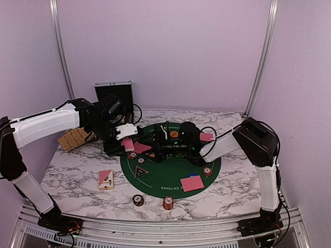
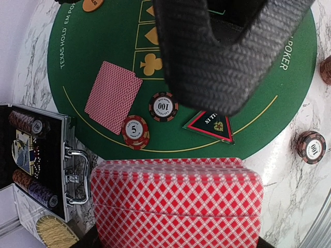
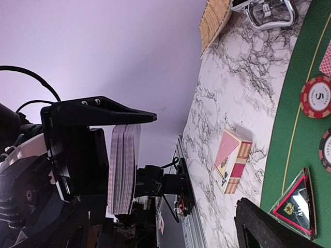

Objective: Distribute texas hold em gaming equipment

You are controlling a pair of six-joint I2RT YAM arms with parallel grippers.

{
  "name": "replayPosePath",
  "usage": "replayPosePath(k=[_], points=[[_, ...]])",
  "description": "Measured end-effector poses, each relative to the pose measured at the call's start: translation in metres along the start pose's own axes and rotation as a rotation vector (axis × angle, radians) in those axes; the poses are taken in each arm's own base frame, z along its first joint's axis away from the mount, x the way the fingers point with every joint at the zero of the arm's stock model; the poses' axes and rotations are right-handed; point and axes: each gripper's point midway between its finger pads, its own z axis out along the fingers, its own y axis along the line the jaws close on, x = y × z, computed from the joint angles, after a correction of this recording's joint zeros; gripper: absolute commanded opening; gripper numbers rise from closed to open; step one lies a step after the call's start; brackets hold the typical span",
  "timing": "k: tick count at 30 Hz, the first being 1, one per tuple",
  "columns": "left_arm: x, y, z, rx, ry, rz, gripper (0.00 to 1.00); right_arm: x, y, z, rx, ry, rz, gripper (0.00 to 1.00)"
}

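Clamping a thick stack of red-backed playing cards (image 2: 176, 201) between closed jaws, the left gripper (image 3: 121, 155) hangs over the left edge of the green felt mat (image 2: 93, 62). The right gripper (image 1: 160, 147) faces that deck from close by, its jaws wide apart with nothing between them. On the felt below the two lie a single face-down card (image 2: 113, 95), a red-white chip (image 2: 135, 130) near a dark chip (image 2: 163, 106), and just beside them a triangular black button (image 2: 212, 124). An orange button (image 2: 93, 4) sits farther across the mat. Off the felt, two chip stacks (image 1: 138, 200) stand on the marble table (image 1: 77, 170) near its front edge. A card box (image 3: 232, 160) lies to the mat's left, and the open silver case (image 2: 57, 170) lies behind the left gripper.
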Motion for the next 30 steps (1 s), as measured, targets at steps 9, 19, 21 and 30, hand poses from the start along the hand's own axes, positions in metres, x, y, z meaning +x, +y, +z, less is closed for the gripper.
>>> replayPosePath(k=[9, 19, 21, 30], points=[[-0.006, 0.004, -0.004, -0.008, -0.019, 0.0, 0.0, -0.001, 0.012, 0.021, -0.038, 0.027, -0.018, 0.94], [-0.006, 0.003, -0.002, -0.001, -0.015, -0.002, 0.0, -0.002, 0.014, 0.04, -0.05, 0.062, -0.022, 0.92], [-0.006, 0.003, -0.002, -0.001, -0.015, -0.003, 0.0, -0.004, 0.013, 0.046, -0.053, 0.067, -0.023, 0.92], [-0.006, 0.002, -0.002, 0.001, -0.016, -0.003, 0.0, -0.001, 0.003, 0.067, -0.051, 0.101, 0.009, 0.91]])
